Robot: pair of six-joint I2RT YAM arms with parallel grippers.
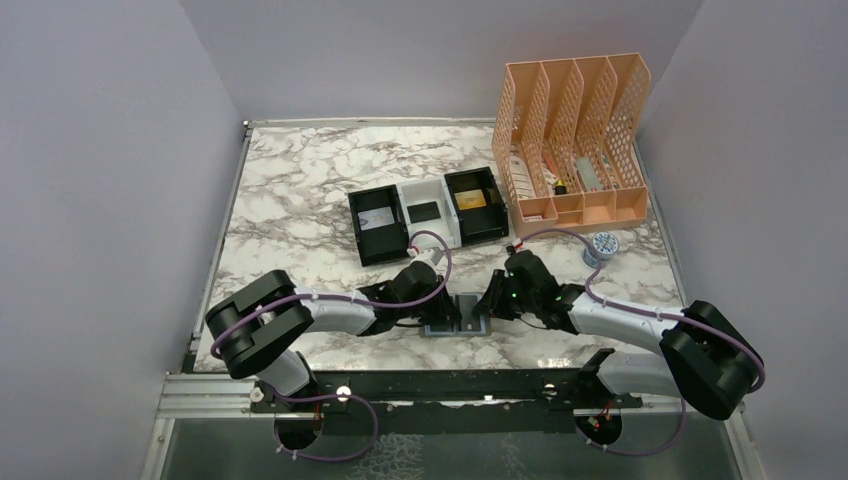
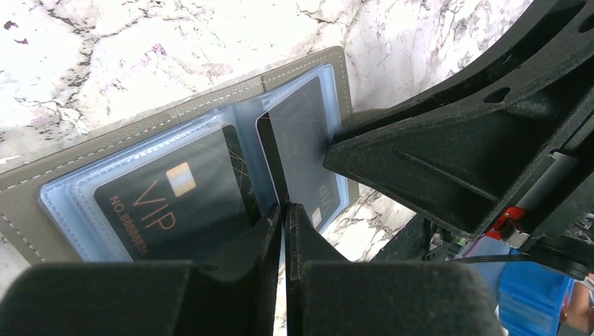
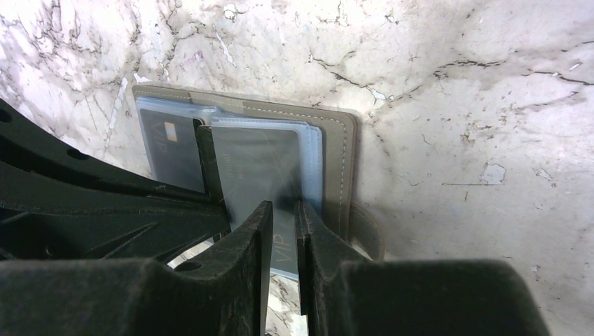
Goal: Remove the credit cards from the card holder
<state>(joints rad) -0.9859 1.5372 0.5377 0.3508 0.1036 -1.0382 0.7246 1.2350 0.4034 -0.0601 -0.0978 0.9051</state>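
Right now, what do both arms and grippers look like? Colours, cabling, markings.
Both the left arm and right arm have white links between bulky black joint housings, with a purple cable looping along each. Left gripper and right gripper are matte black, with tapering wedge-shaped fingers. No markings legible.

Desk (image 1: 300,190): open marble left and centre-left. Far side taken by tray (image 1: 427,215) and rack (image 1: 575,130). Near centre, left tool (image 1: 452,312) and right tool (image 1: 487,308) crowd the holder (image 1: 462,326), fingertips almost meeting.
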